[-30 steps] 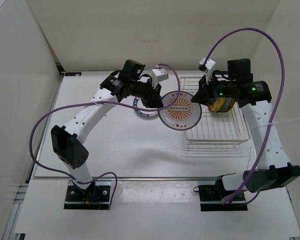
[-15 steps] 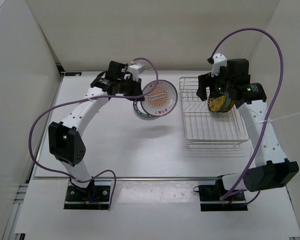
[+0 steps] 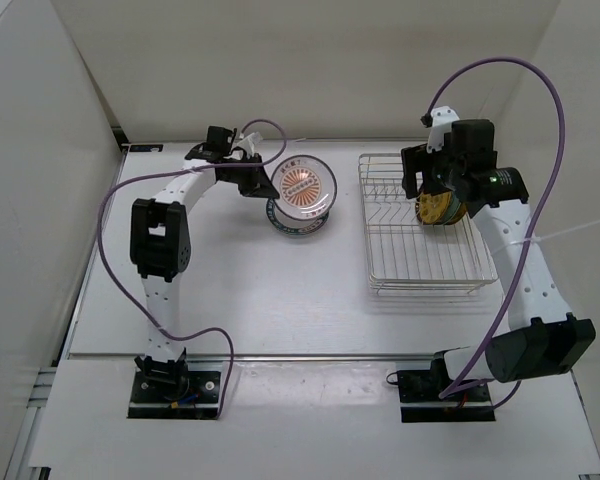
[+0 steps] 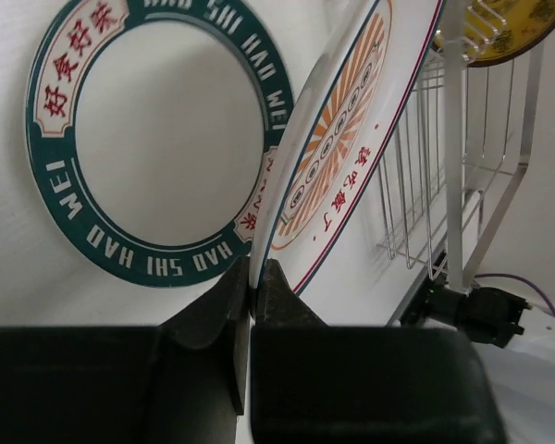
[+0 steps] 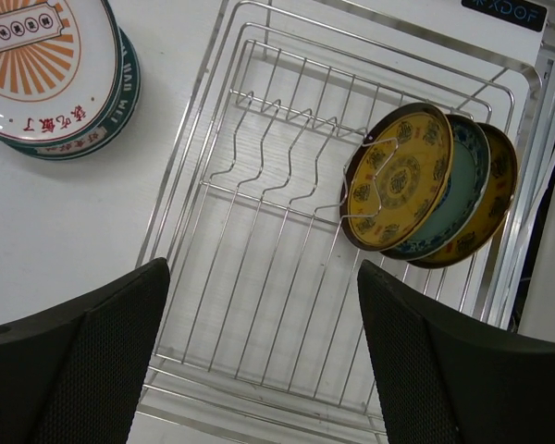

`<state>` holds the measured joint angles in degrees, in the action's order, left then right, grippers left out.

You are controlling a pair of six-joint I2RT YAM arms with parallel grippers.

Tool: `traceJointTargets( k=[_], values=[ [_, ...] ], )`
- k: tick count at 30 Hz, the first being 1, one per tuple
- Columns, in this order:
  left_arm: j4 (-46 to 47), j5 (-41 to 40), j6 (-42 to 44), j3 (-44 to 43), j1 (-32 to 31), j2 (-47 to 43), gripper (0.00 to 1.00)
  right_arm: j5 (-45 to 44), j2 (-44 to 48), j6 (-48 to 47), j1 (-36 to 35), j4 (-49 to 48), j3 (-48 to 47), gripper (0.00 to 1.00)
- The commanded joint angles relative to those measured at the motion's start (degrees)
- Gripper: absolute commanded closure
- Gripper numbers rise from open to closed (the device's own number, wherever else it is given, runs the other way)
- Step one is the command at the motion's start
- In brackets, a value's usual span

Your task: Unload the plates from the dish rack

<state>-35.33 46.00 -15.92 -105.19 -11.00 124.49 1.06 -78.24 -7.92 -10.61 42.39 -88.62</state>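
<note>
Left fingers [image 4: 213, 319] pinch the orange sunburst plate [image 4: 351, 157] by its rim, tilted over the lettered-rim plate [image 4: 157, 139] on the surface, probably for stacking; right fingers [image 5: 74, 370] spread wide above the dish rack [image 3: 420, 260], three plates [image 5: 398, 176] upright at its upper right.

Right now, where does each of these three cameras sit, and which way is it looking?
Top external: fixed above and behind, looking down at the table; the left arm and right arm show whole.
Left wrist: on the left arm's wrist, looking along the left gripper, shut on the tilted sunburst plate.
Right wrist: on the right arm's wrist, looking down into the dish rack; the open right gripper frames the bottom.
Shared: all three show the sunburst plate and the dish rack.
</note>
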Motion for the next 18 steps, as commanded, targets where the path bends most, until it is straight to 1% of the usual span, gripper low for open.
traceJointTargets(
  k=[1, 7, 13, 18],
  values=[
    [0.79, 7.61, -4.12, -4.32, 0.99, 1.19, 0.89, -2.46, 1.33, -1.12, -0.11, -2.05, 0.38, 0.14],
    [0.26, 5.51, -4.73, -4.07, 2.13, 4.27, 0.89, -1.68, 2.38, -1.13, -0.11, -2.05, 0.38, 0.14],
    [0.26, 6.12, -4.73, -4.06, 2.66, 7.08, 0.89, -0.62, 3.44, -0.60, -0.11, -2.05, 0.90, 0.16],
    [0.26, 6.12, -4.73, -4.06, 2.66, 7.61, 0.89, -0.62, 3.44, -0.60, -0.11, -2.05, 1.43, 0.16]
  ],
)
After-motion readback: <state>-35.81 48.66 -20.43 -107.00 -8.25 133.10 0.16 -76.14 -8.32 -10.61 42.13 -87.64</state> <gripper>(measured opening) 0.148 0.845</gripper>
